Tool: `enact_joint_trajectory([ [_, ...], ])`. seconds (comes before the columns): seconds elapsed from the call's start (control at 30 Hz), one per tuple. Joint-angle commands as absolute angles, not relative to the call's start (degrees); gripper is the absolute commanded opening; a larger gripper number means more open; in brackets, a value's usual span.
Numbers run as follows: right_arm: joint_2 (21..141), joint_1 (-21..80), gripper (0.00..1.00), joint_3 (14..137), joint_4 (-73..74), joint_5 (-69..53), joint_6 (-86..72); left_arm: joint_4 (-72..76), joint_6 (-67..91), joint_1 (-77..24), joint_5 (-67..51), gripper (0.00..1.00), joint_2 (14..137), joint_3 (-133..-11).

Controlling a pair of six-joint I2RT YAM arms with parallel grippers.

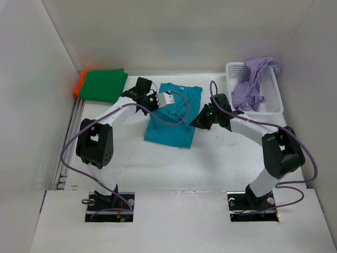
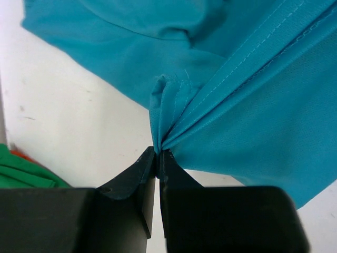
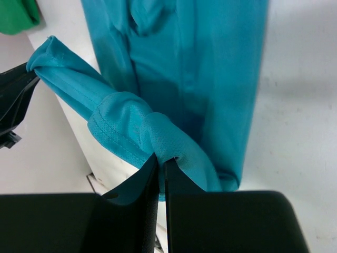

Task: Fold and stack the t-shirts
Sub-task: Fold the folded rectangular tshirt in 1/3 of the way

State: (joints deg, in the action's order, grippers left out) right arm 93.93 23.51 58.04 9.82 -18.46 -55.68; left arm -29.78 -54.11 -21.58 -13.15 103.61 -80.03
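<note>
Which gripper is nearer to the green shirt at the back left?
Left. The left gripper, shut on the teal shirt, is just right of the green shirt; the right gripper grips the teal shirt's opposite edge, farther away.

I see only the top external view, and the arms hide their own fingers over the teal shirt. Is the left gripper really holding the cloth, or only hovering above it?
Observer: It is holding. In the left wrist view the left gripper is shut on a bunched piece of hem of the teal shirt.
Operator: And the right one?
Observer: The right gripper is shut too, on a rolled fold at the edge of the same shirt.
Operator: What does the cloth do between them?
Observer: In the right wrist view a gathered band of the shirt runs directly from one gripper to the other.
</note>
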Motion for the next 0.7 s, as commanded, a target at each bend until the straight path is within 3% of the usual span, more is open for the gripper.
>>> enact_joint_trajectory([
  [0.0, 96.32, 21.49, 0.09, 62.48, 10.02, -19.68, -53.18, -24.88, -51.15, -20.61, -12.57, 0.03, 104.23, -84.72],
  [0.47, 106.17, 17.18, 0.12, 70.14, 12.75, -21.36, -50.45, -22.68, -50.71, -21.05, -12.30, 0.06, 111.79, -89.47],
  [0.5, 106.52, 16.83, 0.16, 70.22, 12.57, -21.27, -50.45, -22.68, -50.71, -21.05, -12.13, 0.06, 112.14, -89.73],
  [0.57, 107.22, 16.04, 0.34, 70.75, 11.87, -21.18, -50.62, -22.50, -50.71, -21.05, -11.78, 0.09, 113.37, -90.35],
  [0.67, 109.24, 15.25, 0.42, 73.38, 10.81, -21.80, -50.63, -20.58, -50.19, -20.70, -10.29, 0.17, 114.78, -90.88],
])
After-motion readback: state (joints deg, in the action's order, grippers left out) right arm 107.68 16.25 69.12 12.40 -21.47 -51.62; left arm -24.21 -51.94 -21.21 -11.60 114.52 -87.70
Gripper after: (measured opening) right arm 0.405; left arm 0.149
